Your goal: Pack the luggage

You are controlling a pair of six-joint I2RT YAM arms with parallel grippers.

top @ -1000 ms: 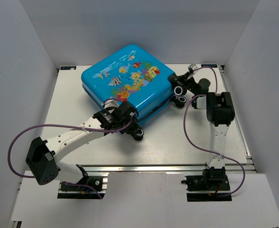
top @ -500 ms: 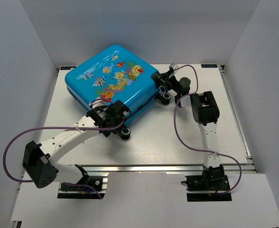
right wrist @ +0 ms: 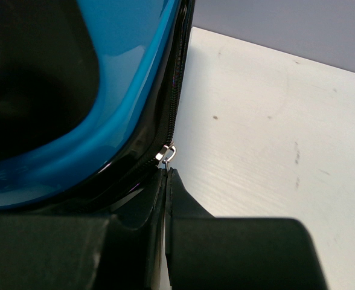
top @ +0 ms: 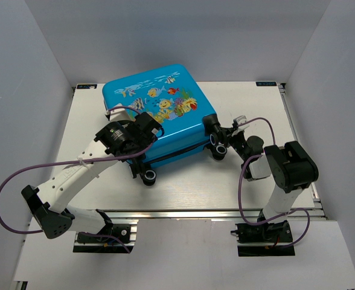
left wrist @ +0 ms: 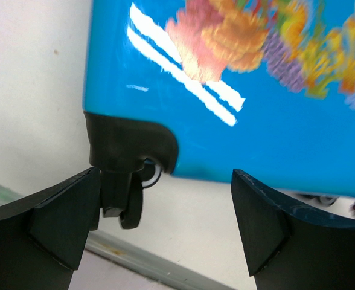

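The luggage (top: pixel 159 106) lies flat and closed on the white table (top: pixel 256 109), its bright-blue fish-print lid facing up. My left gripper (top: pixel 144 134) hovers over the lid's near-left corner, open, with nothing between its fingers. In the left wrist view the left gripper (left wrist: pixel 165 181) frames the blue lid (left wrist: pixel 256 121) and a black wheel (left wrist: pixel 129 202) by the left finger. My right gripper (top: pixel 226 136) sits at the case's right side. In the right wrist view the right gripper (right wrist: pixel 167 173) is shut on the metal zipper pull (right wrist: pixel 169 152) of the black zipper (right wrist: pixel 179 72).
Grey walls (top: pixel 32 90) enclose the table on the left, back and right. An aluminium rail (top: pixel 189 212) runs along the near edge. Purple cables (top: pixel 8 181) loop beside both arms. Black wheels (top: pixel 147 176) stick out at the case's near corners.
The luggage has turned and slid nearer and to the right. My left gripper opened and lifted over the lid. My right arm drew back toward the near edge, still pinching the zipper pull.
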